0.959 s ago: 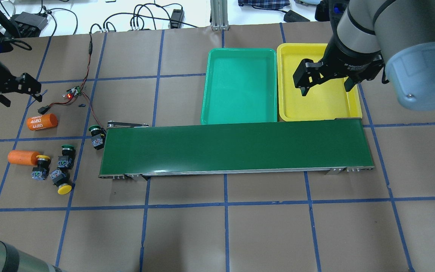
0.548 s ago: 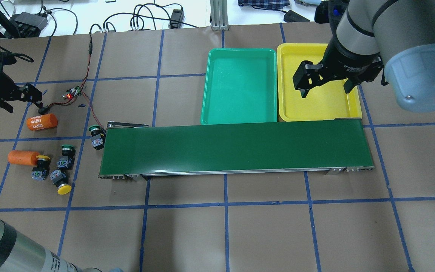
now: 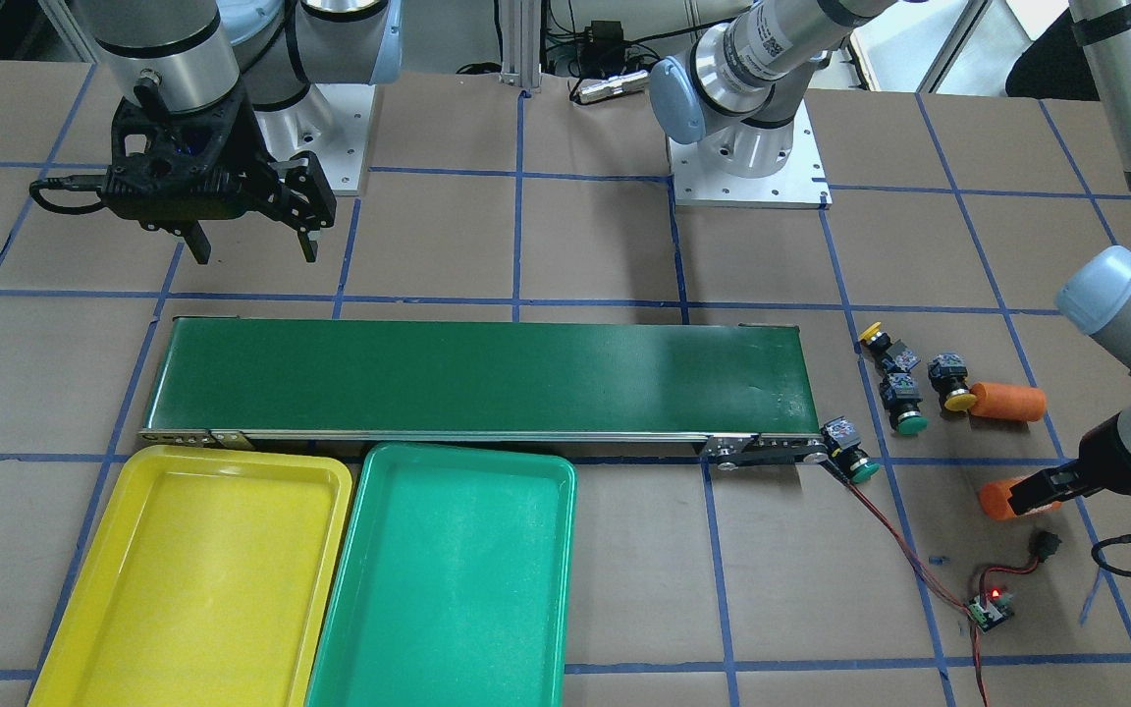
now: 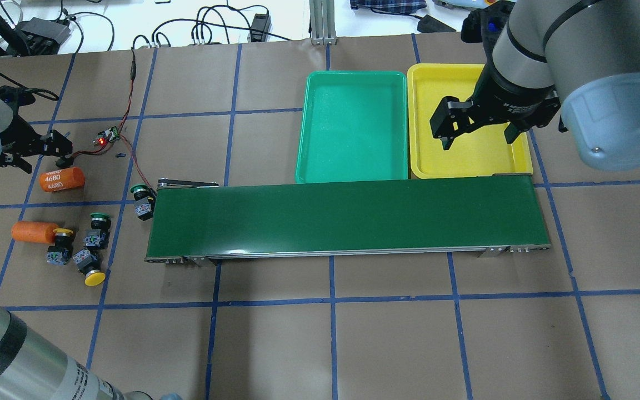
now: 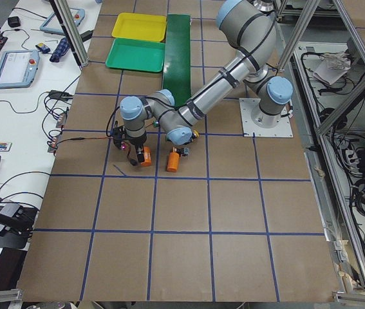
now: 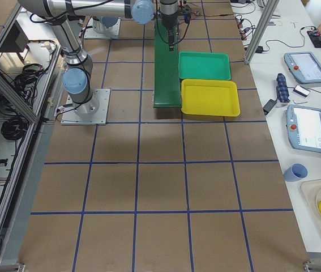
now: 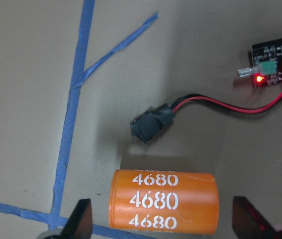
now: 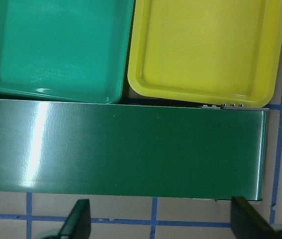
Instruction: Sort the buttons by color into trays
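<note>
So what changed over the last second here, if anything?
The left gripper, open, moved toward the conveyor and slightly nearer the robot, ending above the orange 4680 cylinder. It grasped nothing. The right gripper, open, barely shifted. The four buttons, the cylinder, the green tray and the yellow tray stayed put.

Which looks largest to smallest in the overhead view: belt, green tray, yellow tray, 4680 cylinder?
1. belt
2. green tray and yellow tray: they look alike, and the right arm hides part of the yellow one, so I won't rank them.
3. 4680 cylinder
</note>
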